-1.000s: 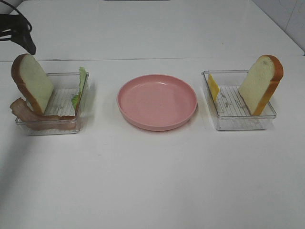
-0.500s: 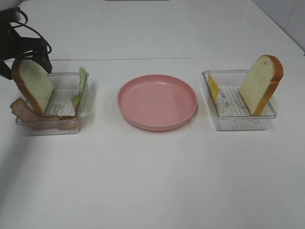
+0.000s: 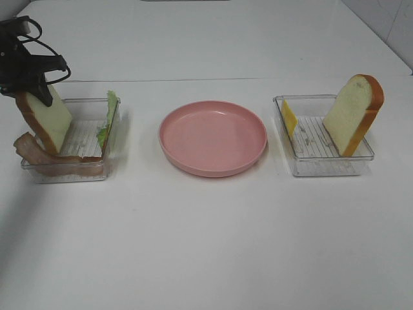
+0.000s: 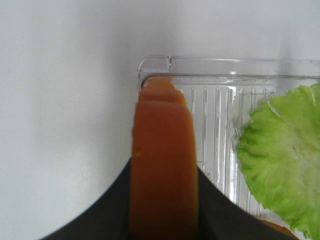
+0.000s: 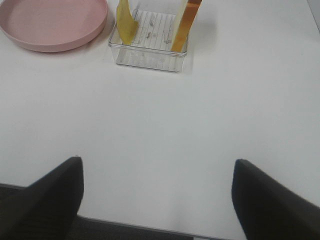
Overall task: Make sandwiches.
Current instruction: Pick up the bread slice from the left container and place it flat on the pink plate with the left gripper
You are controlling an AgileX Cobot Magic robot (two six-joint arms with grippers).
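A white bread slice with orange-brown crust (image 3: 50, 121) stands on edge in the left clear tray (image 3: 71, 174). My left gripper (image 3: 35, 95) is shut on its top crust (image 4: 162, 150), one finger on each side. A green lettuce leaf (image 3: 110, 117) leans on the tray's right wall and also shows in the left wrist view (image 4: 280, 155). Brown bacon strips (image 3: 35, 154) hang over the tray's left front edge. The right clear tray (image 3: 322, 166) holds a second bread slice (image 3: 353, 113) and a yellow cheese square (image 3: 289, 118). My right gripper (image 5: 157, 200) is open over bare table, well short of that tray (image 5: 150, 57).
A round pink plate (image 3: 213, 137) sits between the two trays, with nothing on it; its edge shows in the right wrist view (image 5: 50, 20). The table is white. The right arm is out of the exterior view.
My left gripper came in from the far left, dropped onto the top of the left bread slice and closed on its crust. Nothing else has moved.
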